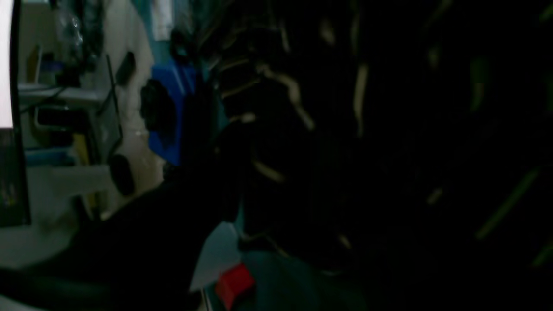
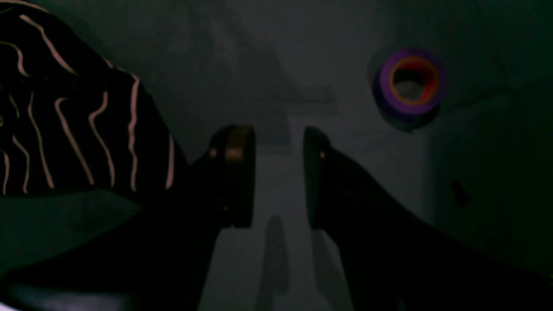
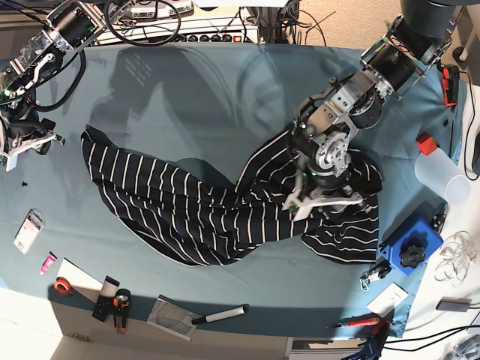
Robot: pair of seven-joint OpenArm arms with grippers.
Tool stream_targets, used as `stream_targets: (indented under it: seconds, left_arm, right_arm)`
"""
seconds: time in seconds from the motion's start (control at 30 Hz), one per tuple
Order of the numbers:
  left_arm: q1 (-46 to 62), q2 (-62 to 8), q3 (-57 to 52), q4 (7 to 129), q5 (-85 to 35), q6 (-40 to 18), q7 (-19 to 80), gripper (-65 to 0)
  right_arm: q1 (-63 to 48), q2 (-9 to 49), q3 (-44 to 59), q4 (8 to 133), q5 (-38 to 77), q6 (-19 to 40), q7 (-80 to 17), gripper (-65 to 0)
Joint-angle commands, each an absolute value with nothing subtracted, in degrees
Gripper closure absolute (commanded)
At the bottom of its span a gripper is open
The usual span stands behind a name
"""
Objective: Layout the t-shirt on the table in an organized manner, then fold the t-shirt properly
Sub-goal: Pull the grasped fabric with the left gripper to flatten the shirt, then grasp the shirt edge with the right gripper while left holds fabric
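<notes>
The dark t-shirt [image 3: 195,210] with thin white stripes lies crumpled and twisted across the middle of the teal table [image 3: 187,97]. My left gripper [image 3: 324,201] stands over the shirt's bunched right part, its white fingers spread. In the left wrist view, dark striped t-shirt [image 1: 281,95] fabric fills most of the frame, close up. My right gripper [image 3: 22,142] hovers at the table's left edge, just beyond the shirt's left tip. It is open [image 2: 278,172] with nothing between its pads, above the bare table [image 2: 281,65]. The t-shirt [image 2: 65,121] edge shows to its left.
A purple tape roll [image 2: 410,82] lies ahead of the right gripper. A blue box [image 3: 409,251], a red block [image 3: 426,142] and a clear container [image 3: 442,176] sit at the right edge. Pliers [image 3: 120,307], a marker [image 3: 221,315] and red tape [image 3: 64,285] line the front edge.
</notes>
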State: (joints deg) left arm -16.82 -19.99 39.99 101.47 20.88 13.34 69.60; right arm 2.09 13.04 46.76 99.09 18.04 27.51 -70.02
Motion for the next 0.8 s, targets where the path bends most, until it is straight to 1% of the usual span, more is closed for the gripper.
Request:
stream_targets:
  seconds: [0.0,0.17,0.27,0.33,0.43,0.57,0.7,0.77]
  left_arm:
    - [-17.7,-20.0,39.5,104.2,22.2,13.6,68.9,-24.8]
    - [-14.0,-20.0,39.5,111.8,18.4,13.1,67.1,-24.7]
    - [-9.9,-20.0,39.5,115.4,15.9,10.8,66.2,-24.8]
    - [-7.5,-20.0,39.5,117.1,15.3,10.5,65.7,-24.8]
    - [-4.6,-20.0,39.5,117.5,13.4,9.9,64.6,-24.8]
    - [-1.9,-20.0,39.5,116.6,4.0,3.0,63.3,-24.8]
    - [-0.8,-20.0,39.5,116.4,4.9,1.4,59.7,-25.2]
    - [-0.8,-20.0,39.5,116.4,5.3,1.4,57.6,-28.0]
  right_arm:
    - [2.9,14.2,46.8,100.0,18.6,27.7,-68.6,-19.1]
    - [2.9,14.2,46.8,100.0,18.6,27.9,-68.6,-19.1]
    - [2.9,14.2,46.8,100.0,18.6,27.9,-68.6,-19.1]
    - [2.9,14.2,46.8,100.0,18.6,27.9,-68.6,-19.1]
    - [2.9,14.1,46.8,100.0,18.6,27.9,-68.7,-19.1]
    - [2.9,14.2,46.8,100.0,18.6,27.9,-69.1,-19.1]
    - [2.9,14.1,46.8,100.0,18.6,27.9,-69.8,-19.1]
    - [2.9,14.2,46.8,100.0,18.6,27.9,-70.2,-19.1]
